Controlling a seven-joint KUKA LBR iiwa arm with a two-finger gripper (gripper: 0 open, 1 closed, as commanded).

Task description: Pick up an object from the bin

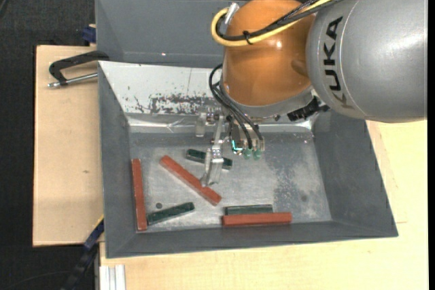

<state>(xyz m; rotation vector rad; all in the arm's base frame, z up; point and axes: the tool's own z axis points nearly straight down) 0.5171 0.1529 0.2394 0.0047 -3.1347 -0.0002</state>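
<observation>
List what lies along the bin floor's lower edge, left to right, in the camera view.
Red stick by the left wall → dark green stick → red bar, with a dark green bar just behind it.

Scuffed grey metal bin

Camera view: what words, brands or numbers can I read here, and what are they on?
"UKA": black letters on the silver robot arm; any letter before them is out of sight.
No writing can be made out on the grey bin or on the red and green bars in it.
</observation>
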